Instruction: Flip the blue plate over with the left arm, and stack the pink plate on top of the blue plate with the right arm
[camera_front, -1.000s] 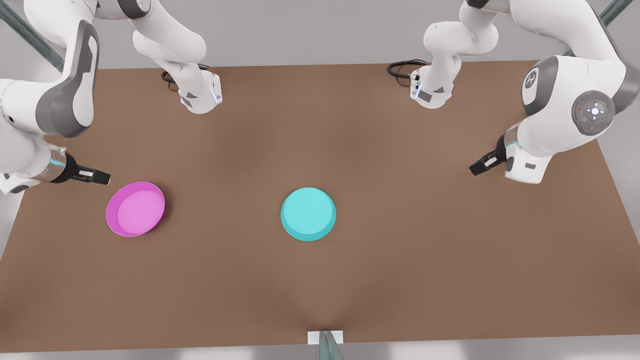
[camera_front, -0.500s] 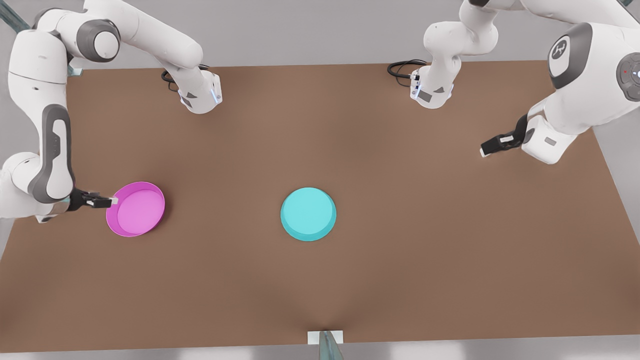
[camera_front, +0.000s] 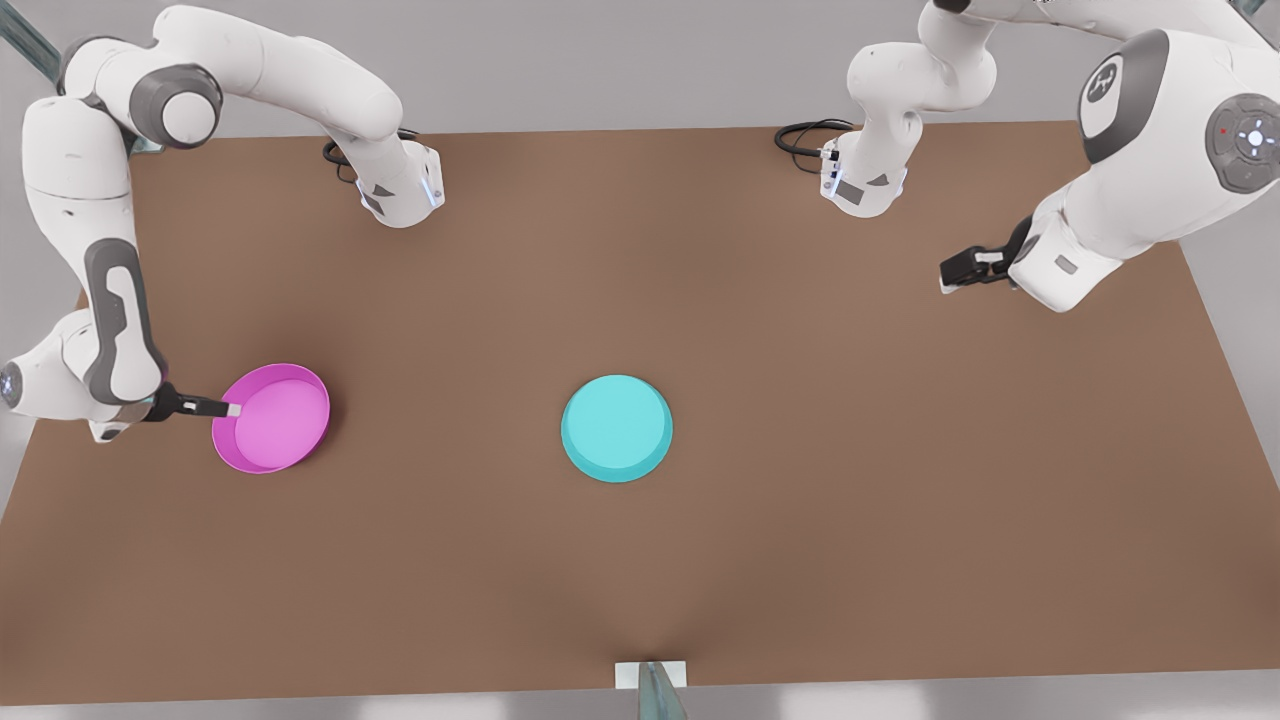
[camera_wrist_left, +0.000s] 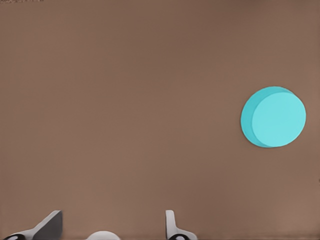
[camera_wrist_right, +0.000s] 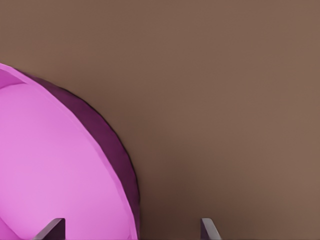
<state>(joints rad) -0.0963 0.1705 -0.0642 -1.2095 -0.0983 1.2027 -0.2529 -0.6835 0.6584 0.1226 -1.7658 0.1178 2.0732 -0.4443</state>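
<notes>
No readable labels or writing on anything I can see.

Right hand sits at the left rim of the pink plate, on the front view's left. My right wrist view puts one fingertip over the plate's inside and the other over bare worktop, so the fingers are spread with the rim between them, not clamped on it.

Pink plate: round, shallow, low upright magenta wall, lighter pink flat inside, opening up, nothing in it. Smooth plain finish.

Blue plate rests mid-worktop, well apart from the pink one. Turquoise, round, plain; I see a flat face with a darker band of wall showing around one side. Left wrist view shows it far off.

Left hand hovers over the far right of the worktop, away from both plates. Its fingers stand apart, open, holding nothing.

Worktop is matte brown, uniform.
</notes>
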